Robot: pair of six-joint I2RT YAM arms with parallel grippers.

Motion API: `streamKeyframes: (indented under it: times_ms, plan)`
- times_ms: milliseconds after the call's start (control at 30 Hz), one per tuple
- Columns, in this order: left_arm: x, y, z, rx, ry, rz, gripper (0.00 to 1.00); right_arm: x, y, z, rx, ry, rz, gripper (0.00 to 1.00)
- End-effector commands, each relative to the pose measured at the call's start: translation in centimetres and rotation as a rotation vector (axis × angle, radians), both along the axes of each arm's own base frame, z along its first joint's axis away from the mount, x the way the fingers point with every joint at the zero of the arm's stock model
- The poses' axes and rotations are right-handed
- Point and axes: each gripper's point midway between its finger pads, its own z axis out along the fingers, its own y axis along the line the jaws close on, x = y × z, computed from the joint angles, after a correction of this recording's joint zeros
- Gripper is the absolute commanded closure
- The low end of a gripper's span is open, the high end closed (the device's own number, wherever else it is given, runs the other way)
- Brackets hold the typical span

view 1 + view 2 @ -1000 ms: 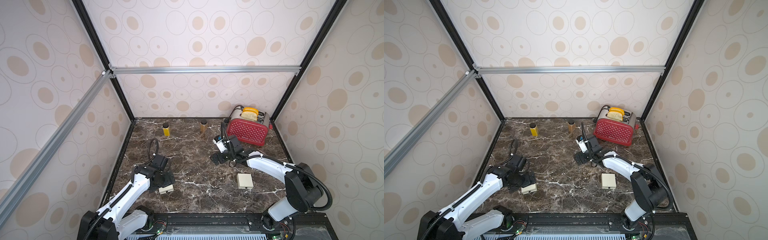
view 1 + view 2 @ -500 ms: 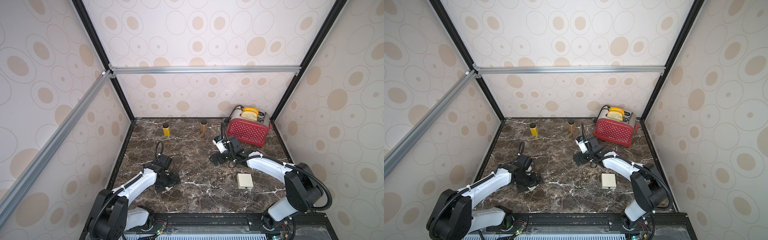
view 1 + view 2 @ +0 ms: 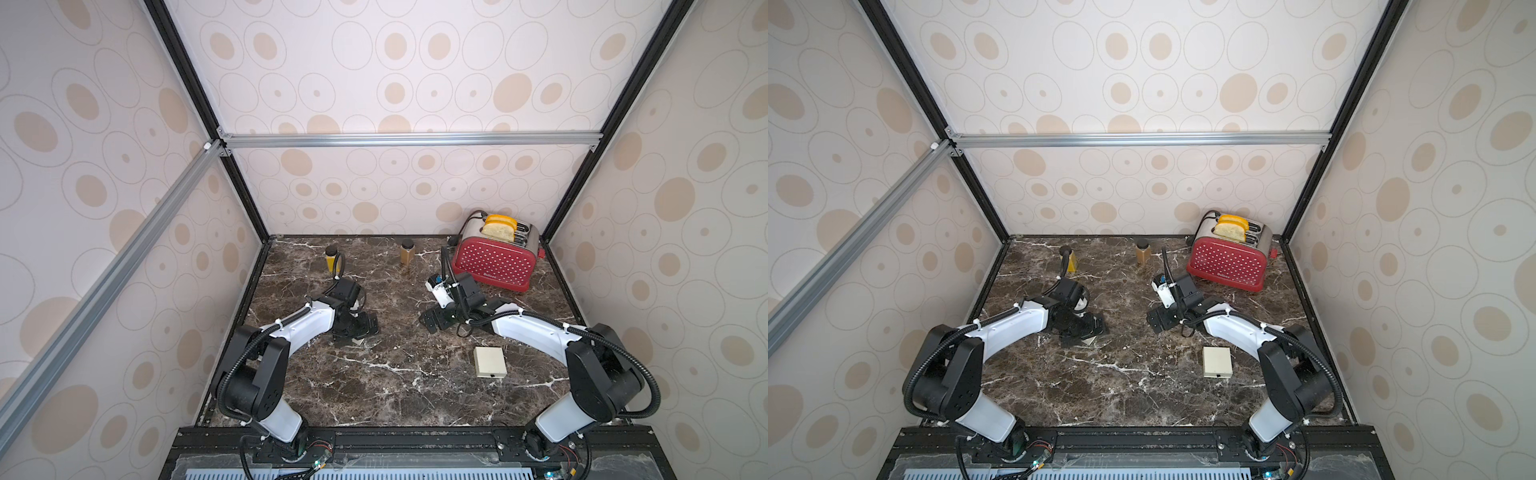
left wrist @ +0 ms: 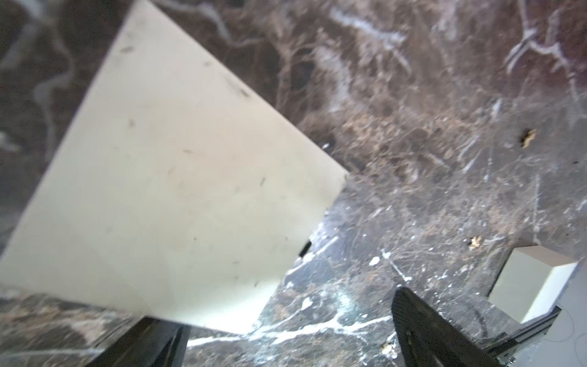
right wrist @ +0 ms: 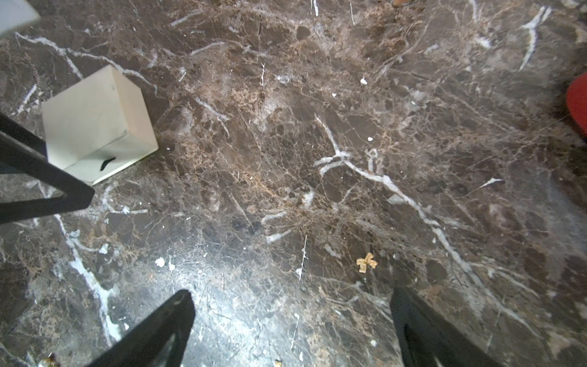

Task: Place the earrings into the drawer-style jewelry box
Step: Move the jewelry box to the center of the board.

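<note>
**Change noted:** over the last second the left arm has swung inward and dropped low. The jewelry box (image 4: 165, 178) now shows farther back and is mostly hidden beneath the left tool (image 3: 356, 333) in both top views. The right arm is unchanged.

**Left tool:** fingers spread wide, gripping nothing. The box lies between them, nearer one finger (image 4: 152, 346); contact cannot be confirmed. A black pull tab shows on the box's front face.

**Right tool** (image 5: 292, 295)**:** fingers spread wide, empty, low over the counter (image 3: 395, 395).

**Earrings:** one gold earring (image 5: 367, 262) lies loose on the marble just ahead of the right tool. The left wrist view shows two gold pieces on bare counter between the jewelry box and a second cream box (image 3: 490, 362). Those seen lie outside both boxes.

**Writing:** the red dotted toaster (image 3: 492, 266), holding two slices, carries white brand lettering along its lower edge, too small to read.

**Other:** two dark-lidded jars (image 3: 406, 251) stand near the back wall.
</note>
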Motion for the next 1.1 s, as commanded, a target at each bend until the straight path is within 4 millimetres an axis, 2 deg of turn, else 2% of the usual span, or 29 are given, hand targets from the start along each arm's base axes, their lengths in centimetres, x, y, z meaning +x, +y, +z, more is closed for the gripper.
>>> streamKeyframes:
  times_ms: [0, 67, 100, 200, 267, 333, 467, 600, 633, 833, 967, 1067]
  plan:
    - [0.9, -2.9, 2.0, -0.056, -0.034, -0.060, 0.01, 0.0, 0.0, -0.8, -0.007, 0.021, -0.012, 0.00]
    - [0.6, -3.1, 3.7, -0.075, -0.037, -0.051, 0.01, 0.1, 0.4, -0.9, 0.002, 0.032, -0.008, 0.00]
    - [0.2, -2.7, 4.7, -0.065, -0.050, -0.051, 0.01, 0.1, 0.7, -0.9, 0.008, 0.039, -0.002, 0.00]
    - [0.0, 1.4, 6.7, 0.040, -0.090, -0.019, 0.01, 0.2, 1.2, -1.0, 0.031, 0.056, 0.004, 0.00]
    - [1.3, 3.7, 6.4, 0.032, -0.086, 0.040, 0.01, 0.3, 1.7, -0.9, 0.055, 0.065, -0.003, 0.00]
    - [3.2, 4.8, 5.6, 0.024, -0.087, 0.065, 0.01, 0.4, 2.3, -0.7, 0.093, 0.077, -0.006, 0.00]
    - [6.0, 3.5, 4.2, -0.016, -0.085, 0.032, 0.01, 0.7, 3.8, 0.0, 0.174, 0.103, -0.014, 0.00]
    - [6.4, 2.9, 2.4, -0.022, -0.041, -0.001, 0.01, 1.1, 5.2, 0.1, 0.233, 0.129, -0.014, 0.00]
    - [7.1, 2.7, 2.5, -0.036, -0.065, -0.002, 0.01, 1.3, 5.5, 0.1, 0.244, 0.138, -0.011, 0.00]
    - [6.9, 0.7, 1.6, -0.084, -0.051, -0.038, 0.01, 1.5, 6.8, -0.3, 0.269, 0.178, 0.010, 0.01]
    - [6.7, -1.5, 1.4, -0.086, -0.060, -0.097, 0.01, 1.3, 6.8, -0.7, 0.264, 0.188, 0.015, 0.07]
    - [7.1, -2.4, 1.1, -0.095, -0.063, -0.104, 0.01, 1.2, 6.9, -0.8, 0.275, 0.198, 0.014, 0.11]
